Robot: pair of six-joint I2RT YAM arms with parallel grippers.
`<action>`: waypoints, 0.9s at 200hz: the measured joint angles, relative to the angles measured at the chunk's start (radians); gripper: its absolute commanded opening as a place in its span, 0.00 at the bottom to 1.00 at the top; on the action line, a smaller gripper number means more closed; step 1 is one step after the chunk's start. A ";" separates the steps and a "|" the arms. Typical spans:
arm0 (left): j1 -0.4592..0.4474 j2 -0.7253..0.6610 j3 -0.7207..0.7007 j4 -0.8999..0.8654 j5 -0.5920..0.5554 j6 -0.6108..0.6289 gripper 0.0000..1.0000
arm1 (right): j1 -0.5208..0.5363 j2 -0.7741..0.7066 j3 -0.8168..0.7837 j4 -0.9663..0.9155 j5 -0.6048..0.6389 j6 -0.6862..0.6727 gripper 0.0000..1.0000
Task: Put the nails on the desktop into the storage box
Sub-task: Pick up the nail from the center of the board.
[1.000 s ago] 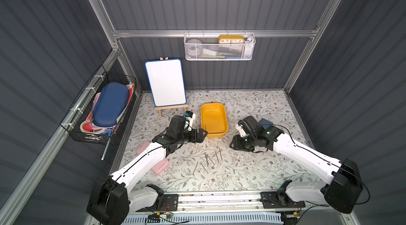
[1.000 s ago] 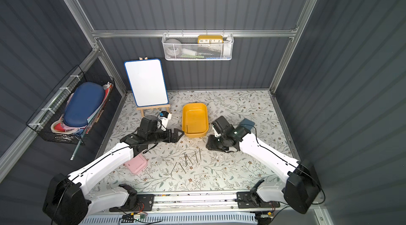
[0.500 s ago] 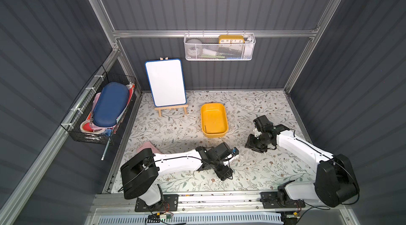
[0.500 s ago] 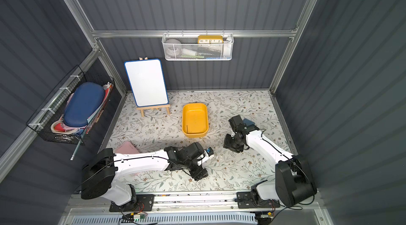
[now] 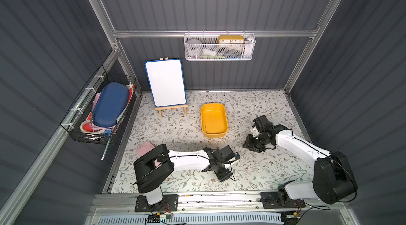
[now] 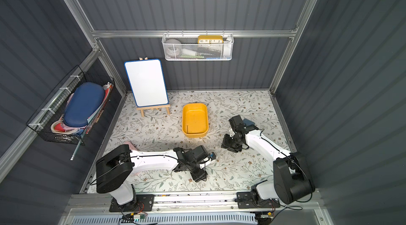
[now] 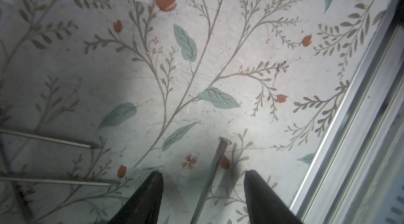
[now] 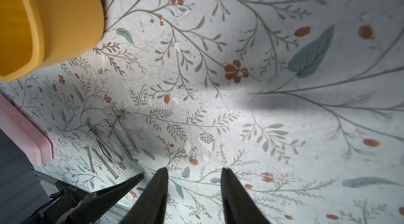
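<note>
The yellow storage box (image 5: 214, 120) (image 6: 195, 120) stands mid-desktop with one nail (image 5: 205, 128) lying in it. My left gripper (image 5: 223, 176) (image 7: 202, 172) points down near the front edge, open. Its fingers (image 7: 153, 190) straddle a nail (image 7: 209, 179) on the desktop (image 7: 218, 58) without touching it. Other nails (image 7: 48, 138) lie beside it. In the right wrist view the nails (image 8: 109, 142) form a loose pile between the storage box (image 8: 54, 15) and the left fingers (image 8: 113, 192). In both top views the left arm hides the pile. My right gripper (image 5: 251, 146) (image 8: 194, 170) hovers open and empty, to the right of the box.
A whiteboard on an easel (image 5: 165, 82) stands at the back left. A pink case (image 5: 145, 148) (image 8: 21, 128) lies by the left arm's base. The metal front rail (image 7: 349, 124) runs close to the left gripper. Wire baskets hang on the back wall (image 5: 219, 48) and left wall (image 5: 103, 107).
The left arm has swung from beside the storage box to the front of the desktop, down over the nails. The right gripper has drawn back to the right, away from the box.
</note>
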 measured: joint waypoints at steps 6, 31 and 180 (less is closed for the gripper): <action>-0.002 0.011 0.007 0.000 -0.002 0.001 0.63 | -0.001 0.001 0.000 0.000 -0.003 0.000 0.44; -0.006 0.029 0.026 0.000 -0.003 0.008 0.52 | -0.002 0.003 -0.001 0.011 -0.010 -0.002 0.41; -0.080 0.088 0.119 -0.101 -0.075 -0.080 0.63 | -0.003 0.015 -0.051 0.060 -0.047 -0.005 0.40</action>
